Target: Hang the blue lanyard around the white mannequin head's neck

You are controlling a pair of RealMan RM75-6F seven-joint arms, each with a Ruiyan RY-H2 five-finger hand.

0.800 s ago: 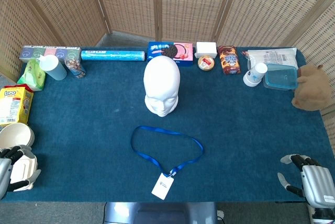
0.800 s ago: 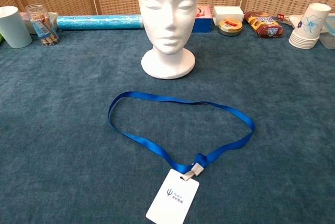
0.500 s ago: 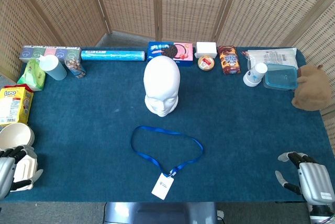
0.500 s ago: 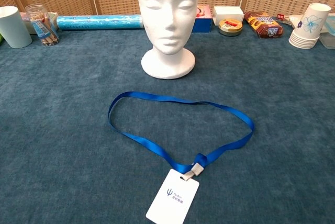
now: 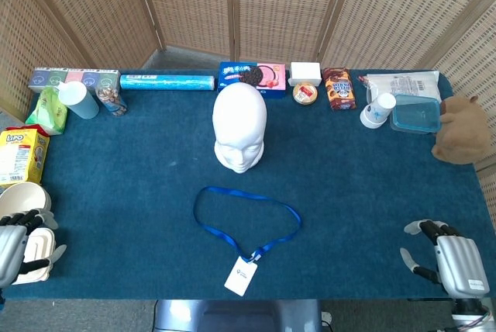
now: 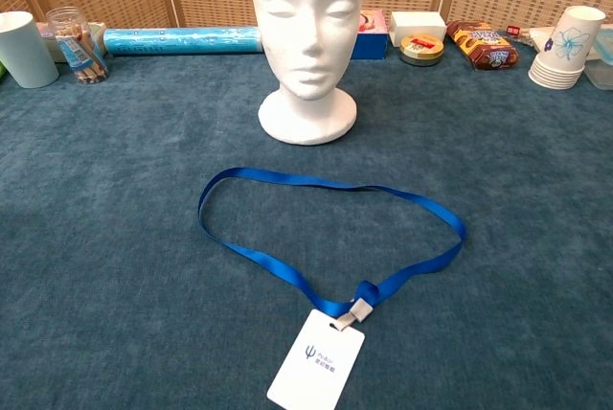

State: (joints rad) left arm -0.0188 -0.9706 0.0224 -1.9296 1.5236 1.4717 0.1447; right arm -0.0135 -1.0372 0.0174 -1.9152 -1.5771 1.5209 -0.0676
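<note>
The blue lanyard (image 6: pixel 316 238) lies flat as an open loop near the table's (image 5: pixel 139 185) front edge, its white badge (image 6: pixel 316 360) clipped at the front, just before the upright white mannequin head (image 6: pixel 306 41). The left hand (image 5: pixel 19 245) and right hand (image 5: pixel 446 258) sit at the front corners, fingers apart, holding nothing.

Blue lanyard (image 5: pixel 246 222) lies flat on blue table (image 5: pixel 139 169), open loop, white card (image 5: pixel 241 276) at near end. White mannequin head (image 5: pixel 239 126) upright just behind loop, apart from it. Left hand (image 5: pixel 17 243) at near-left edge, right hand (image 5: pixel 446 256) at near-right corner, both empty, fingers spread.
</note>
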